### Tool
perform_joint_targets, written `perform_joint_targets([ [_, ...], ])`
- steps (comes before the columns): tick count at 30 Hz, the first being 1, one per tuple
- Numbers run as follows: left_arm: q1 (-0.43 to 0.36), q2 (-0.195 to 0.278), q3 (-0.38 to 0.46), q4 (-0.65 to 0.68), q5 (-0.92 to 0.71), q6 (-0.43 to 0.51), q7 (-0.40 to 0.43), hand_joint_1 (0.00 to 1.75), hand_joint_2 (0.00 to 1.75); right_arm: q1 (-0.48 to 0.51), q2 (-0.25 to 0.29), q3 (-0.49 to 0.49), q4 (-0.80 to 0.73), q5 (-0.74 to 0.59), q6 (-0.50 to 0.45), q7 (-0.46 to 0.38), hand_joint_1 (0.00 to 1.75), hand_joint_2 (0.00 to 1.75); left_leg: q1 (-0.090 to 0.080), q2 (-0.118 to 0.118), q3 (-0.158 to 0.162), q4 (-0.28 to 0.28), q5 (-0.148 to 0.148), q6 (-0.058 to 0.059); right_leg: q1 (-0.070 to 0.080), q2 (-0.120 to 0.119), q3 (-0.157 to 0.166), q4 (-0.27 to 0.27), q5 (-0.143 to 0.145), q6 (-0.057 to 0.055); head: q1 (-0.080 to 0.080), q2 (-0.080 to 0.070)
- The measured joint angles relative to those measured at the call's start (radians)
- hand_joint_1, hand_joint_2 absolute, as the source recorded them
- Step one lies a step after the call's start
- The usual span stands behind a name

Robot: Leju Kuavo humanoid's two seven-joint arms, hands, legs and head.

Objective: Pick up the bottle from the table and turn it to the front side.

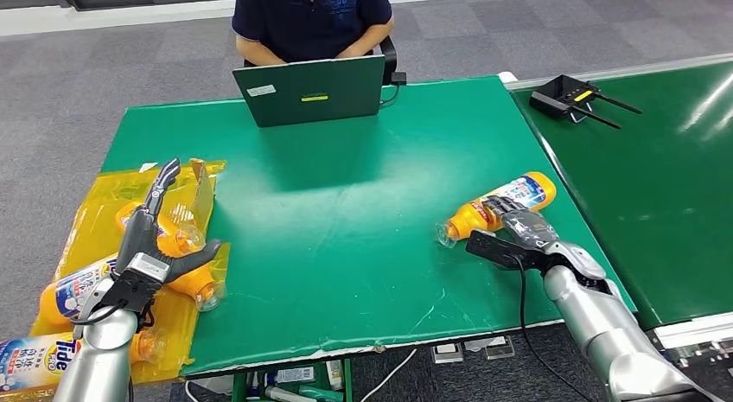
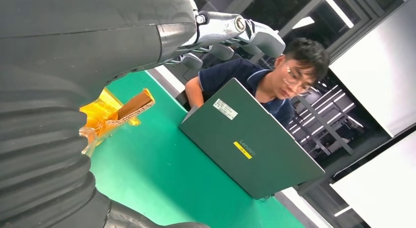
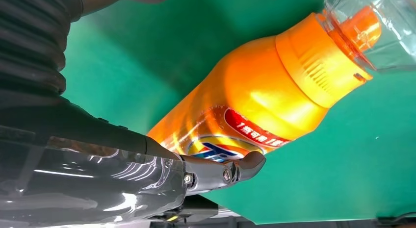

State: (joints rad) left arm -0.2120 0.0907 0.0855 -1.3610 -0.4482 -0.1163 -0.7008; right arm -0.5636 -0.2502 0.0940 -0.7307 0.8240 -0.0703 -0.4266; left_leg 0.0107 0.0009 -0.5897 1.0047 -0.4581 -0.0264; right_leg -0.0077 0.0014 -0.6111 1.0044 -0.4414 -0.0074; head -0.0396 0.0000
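Bottle (image 1: pixel 500 207): lying on table (image 1: pixel 346 246), unlifted, unturned. Right hand (image 1: pixel 519 238): fingers around it, grip uncertain. Left hand (image 1: pixel 151 246): spread, empty.

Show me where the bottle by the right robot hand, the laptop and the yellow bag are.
bottle (image 1: pixel 500 209), head view, on its orange body beside the label.
laptop (image 1: pixel 311 91), head view, middle of the lid's back.
yellow bag (image 1: pixel 104 194), head view, on bare plastic near its far edge.

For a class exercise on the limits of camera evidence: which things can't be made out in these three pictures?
- Head view: the right hand covers the middle of the lying orange plastic detergent bottle; grip unclear.
- Right wrist view: that bottle's base is hidden behind the hand.
- Head view: the dark green laptop shows only its lid; screen hidden.
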Motion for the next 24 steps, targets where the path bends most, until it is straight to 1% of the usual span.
perform_joint_targets([
  [16,-0.003,0.001,0.000,0.007,0.000,0.000,0.000,0.00,1.75,-0.025,0.001,0.036,0.025,-0.001,0.008,-0.010,0.00,1.75,0.000,0.000,0.000,0.000,0.000,0.000,0.000,0.000,0.000,0.000,0.000,0.000,0.000,0.000],
  [24,-0.002,0.001,0.000,0.007,0.000,0.000,0.000,0.00,1.75,-0.027,0.001,0.066,0.022,-0.010,-0.007,0.006,0.00,1.75,0.000,0.000,0.000,0.000,0.000,0.000,0.000,0.000,0.000,0.000,0.000,0.000,0.000,0.000],
])
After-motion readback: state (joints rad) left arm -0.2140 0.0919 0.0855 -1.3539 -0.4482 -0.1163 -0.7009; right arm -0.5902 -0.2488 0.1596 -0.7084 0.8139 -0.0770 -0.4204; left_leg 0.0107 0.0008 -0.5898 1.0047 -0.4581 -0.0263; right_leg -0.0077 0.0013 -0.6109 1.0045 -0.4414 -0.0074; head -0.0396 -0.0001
